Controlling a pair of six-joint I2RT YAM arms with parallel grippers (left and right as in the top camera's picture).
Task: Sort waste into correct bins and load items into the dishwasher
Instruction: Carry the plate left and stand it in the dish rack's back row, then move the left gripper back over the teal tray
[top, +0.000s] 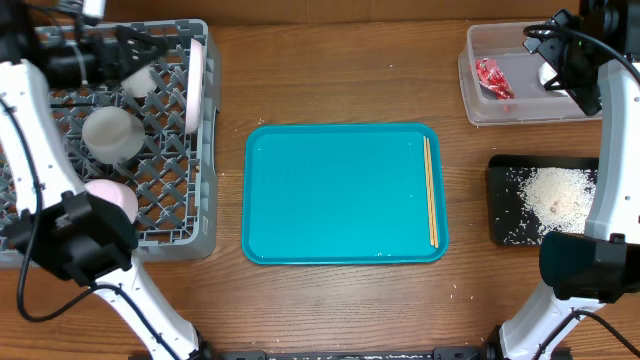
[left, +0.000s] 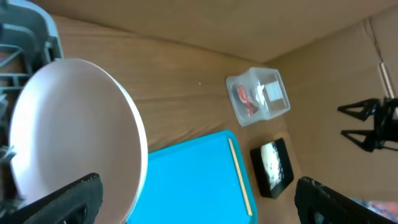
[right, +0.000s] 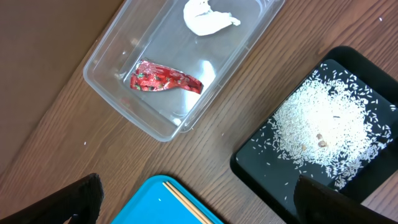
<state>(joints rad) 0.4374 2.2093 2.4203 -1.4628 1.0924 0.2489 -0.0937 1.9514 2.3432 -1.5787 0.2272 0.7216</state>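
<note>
Targeting the chopsticks (top: 431, 190): they lie along the right edge of the teal tray (top: 340, 190). Thin, stiff, light, likely to roll; pinch them mid-length, across both. Your left hand (left: 199, 180) and right hand (right: 198, 182) gape wide, empty.

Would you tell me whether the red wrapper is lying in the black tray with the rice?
No, the red wrapper lies in the clear tub beside the white tissue, not in the black tray.

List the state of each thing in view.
Red wrapper, in clear tub.
Tissue, in clear tub.
Rice, piled on black tray.
Chopsticks, lying along teal tray's right side.
Plate, standing on edge in rack.
Left fingers, open, empty.
Right fingers, open, empty.
</note>
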